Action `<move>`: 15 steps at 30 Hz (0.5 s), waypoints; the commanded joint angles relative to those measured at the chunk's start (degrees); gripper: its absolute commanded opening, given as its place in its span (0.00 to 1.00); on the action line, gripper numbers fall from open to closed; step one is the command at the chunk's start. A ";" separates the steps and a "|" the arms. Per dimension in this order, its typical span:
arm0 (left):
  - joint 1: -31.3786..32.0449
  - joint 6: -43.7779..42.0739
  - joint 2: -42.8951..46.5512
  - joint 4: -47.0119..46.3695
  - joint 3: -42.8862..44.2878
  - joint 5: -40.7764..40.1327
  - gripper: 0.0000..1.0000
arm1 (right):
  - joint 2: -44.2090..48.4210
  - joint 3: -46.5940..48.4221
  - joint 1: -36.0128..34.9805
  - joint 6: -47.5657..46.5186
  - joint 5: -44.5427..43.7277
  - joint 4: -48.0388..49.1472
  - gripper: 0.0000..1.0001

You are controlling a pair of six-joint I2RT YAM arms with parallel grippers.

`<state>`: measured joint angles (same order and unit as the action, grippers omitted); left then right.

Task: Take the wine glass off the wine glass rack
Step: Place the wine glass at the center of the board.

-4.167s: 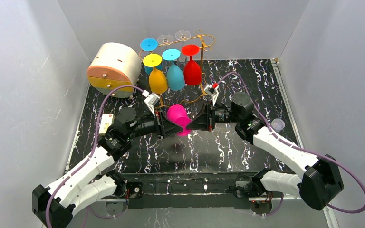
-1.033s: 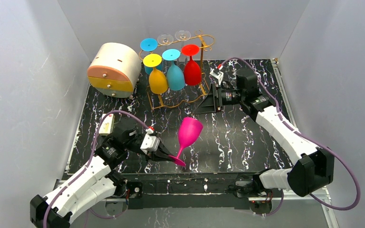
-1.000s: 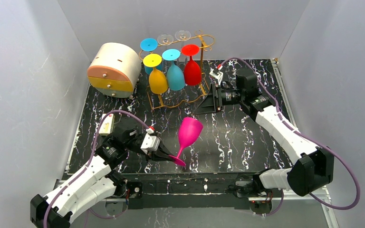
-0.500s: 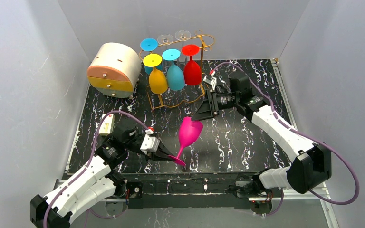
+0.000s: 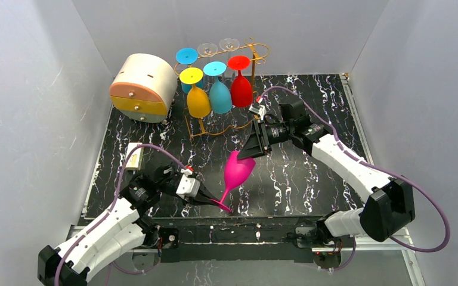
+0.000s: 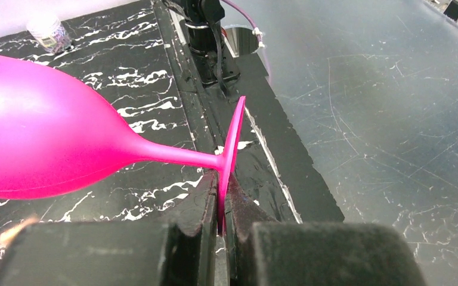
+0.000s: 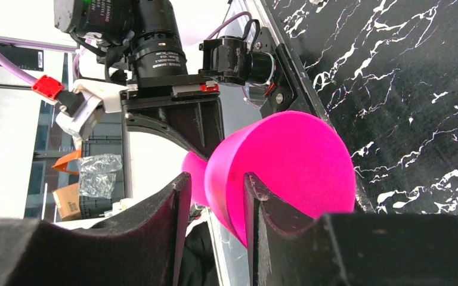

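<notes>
We see one black, white-veined bench carrying one round cream-and-orange drawer box and one thin golden wire rack, where six glasses hang bowl-down, four opaque and two clear. A seventh, the smooth pink glass, is off the rack, tilted over the bench's near middle. The left pincer pinches its flat foot, and the right pincer stands spread astride its rim.

This is a robotics lab test cell: plain grey walls box in a black marbled table, a white left arm and right arm are bolted at its near edge, trailing purple cables.
</notes>
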<state>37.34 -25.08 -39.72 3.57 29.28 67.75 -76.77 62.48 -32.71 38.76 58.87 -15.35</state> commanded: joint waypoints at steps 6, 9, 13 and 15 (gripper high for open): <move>-0.08 -4.76 -0.66 4.89 -1.95 -1.83 0.00 | 0.19 5.18 -0.20 -3.25 3.36 -7.45 0.27; -0.09 -5.05 -0.46 5.43 -1.94 -2.04 0.00 | 0.28 6.04 -0.21 -3.09 4.40 -7.73 0.21; -0.08 -6.22 -0.77 6.71 -1.78 -3.14 0.00 | 0.25 6.01 -0.30 -2.90 6.67 -7.40 0.26; -0.12 -6.84 -1.20 7.00 -1.87 -3.04 0.00 | 0.42 5.76 -0.92 -3.39 7.28 -7.54 0.28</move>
<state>37.34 -31.53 -40.14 5.43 27.79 67.05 -76.99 65.39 -32.71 35.70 60.73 -22.65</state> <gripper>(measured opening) 0.021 0.265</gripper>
